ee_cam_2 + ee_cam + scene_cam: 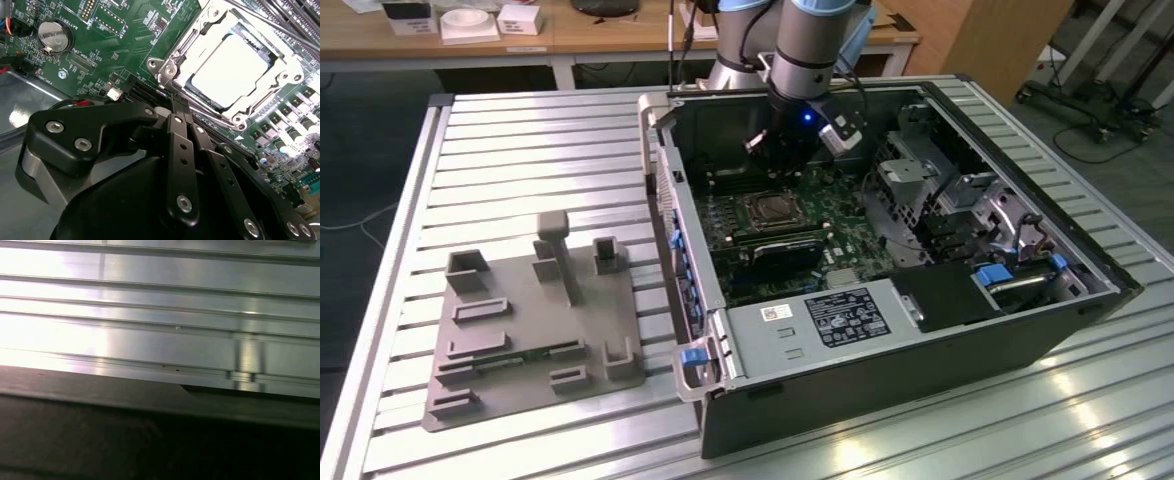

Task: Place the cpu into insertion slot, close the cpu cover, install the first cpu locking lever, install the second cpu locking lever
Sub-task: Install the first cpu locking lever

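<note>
Second wrist view, cpu (231,67) beyond hand (180,107)

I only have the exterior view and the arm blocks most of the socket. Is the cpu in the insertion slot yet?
Observer: Yes. In the second wrist view the cpu lies flat in the insertion slot, silvery top facing up.
Operator: And the cpu cover, down or up?
Observer: Down. The cpu cover frames the chip on all sides, with the chip showing through its cut-out.
Operator: Where is the gripper relative to the socket?
Observer: The gripper has its fingers pressed together, with their tips at the socket's corner next to a shiny screw.
Operator: Holding anything?
Observer: Nothing shows between the fingers.
</note>
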Available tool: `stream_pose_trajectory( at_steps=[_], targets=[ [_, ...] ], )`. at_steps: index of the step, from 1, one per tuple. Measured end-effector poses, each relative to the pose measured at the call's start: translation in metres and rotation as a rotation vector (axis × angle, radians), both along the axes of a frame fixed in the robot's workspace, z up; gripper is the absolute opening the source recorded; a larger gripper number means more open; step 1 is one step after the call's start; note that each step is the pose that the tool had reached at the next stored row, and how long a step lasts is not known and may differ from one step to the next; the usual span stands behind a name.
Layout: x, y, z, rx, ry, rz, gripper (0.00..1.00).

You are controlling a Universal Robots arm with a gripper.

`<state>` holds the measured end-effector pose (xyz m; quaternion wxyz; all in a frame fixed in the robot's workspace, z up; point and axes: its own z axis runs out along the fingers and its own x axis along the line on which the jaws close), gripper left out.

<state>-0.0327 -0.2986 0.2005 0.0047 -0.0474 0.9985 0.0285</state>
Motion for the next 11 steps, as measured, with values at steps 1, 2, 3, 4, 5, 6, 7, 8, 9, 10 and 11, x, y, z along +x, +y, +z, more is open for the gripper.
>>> stream_pose_trajectory(
  at_steps=[1,2,3,4,5,6,7,8,9,10,11],
  targets=[
    [0.0,0.0001,0.0,-0.0012,-0.0002,0.0,0.1],
    [-0.0001,0.0002,0.0,-0.0035,0.0,0.0,0.1],
    [-0.0001,0.0002,0.0,-0.0068,-0.0001,0.0,0.1],
    [-0.0001,0.0002,-0.0001,-0.0109,0.0,0.0,0.1],
    [-0.0001,0.0002,-0.0003,-0.0153,-0.0001,0.0,0.1],
    [0.0,0.0002,-0.0005,-0.0197,-0.0001,0.0,0.1],
    [0.0,0.0002,-0.0006,-0.0239,0.0,0.0,0.1],
    [0.0,0.0002,-0.0008,-0.0283,0.0002,0.0,0.1],
    [-0.0001,0.0001,-0.001,-0.0322,0.0002,0.0,0.1],
    [0.0,0.0001,-0.0012,-0.0356,0.0002,0.0,0.1],
    [0.0,0.0001,-0.0013,-0.038,0.0001,0.0,0.1]
  ],
)
